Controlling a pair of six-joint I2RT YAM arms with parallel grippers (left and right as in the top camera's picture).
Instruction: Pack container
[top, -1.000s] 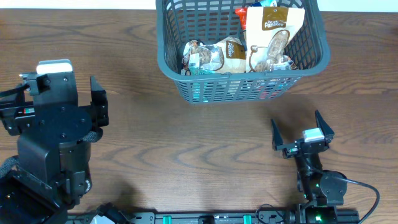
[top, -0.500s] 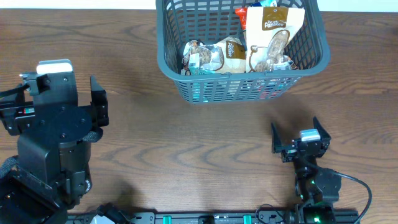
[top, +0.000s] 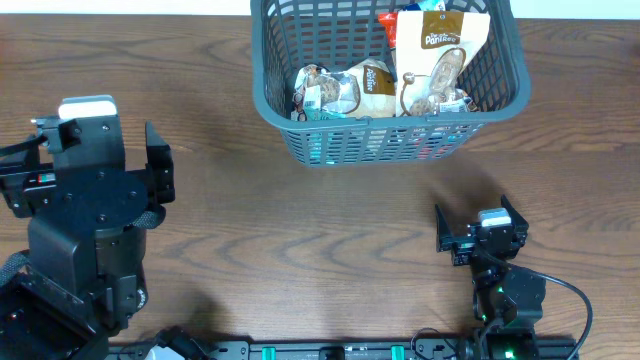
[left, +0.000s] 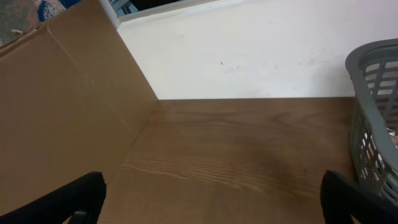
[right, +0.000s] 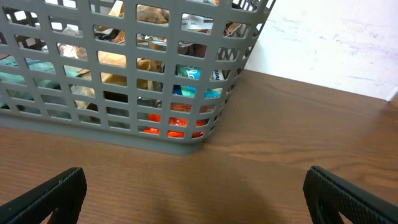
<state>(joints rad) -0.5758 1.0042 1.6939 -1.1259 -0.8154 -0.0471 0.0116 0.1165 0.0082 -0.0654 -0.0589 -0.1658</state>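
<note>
The dark grey slotted container (top: 275, 105) stands at the back middle of the wooden table, with several snack packets (top: 430, 60) inside. It shows close in the right wrist view (right: 74, 127) and at the right edge of the left wrist view (left: 373, 124). My right gripper (top: 478, 218) is open and empty, low over the table in front of the container's right end, its fingertips apart in the right wrist view (right: 199, 196). My left gripper (top: 158, 172) is open and empty at the far left, its fingertips wide apart in the left wrist view (left: 211, 202).
A brown cardboard wall (left: 56, 118) stands along the left of the table in the left wrist view. A white wall (left: 249, 56) runs behind the table. Bare wood lies between the two arms (top: 300, 240).
My right gripper has drawn back toward the front edge, away from the container. The left arm has not moved.
</note>
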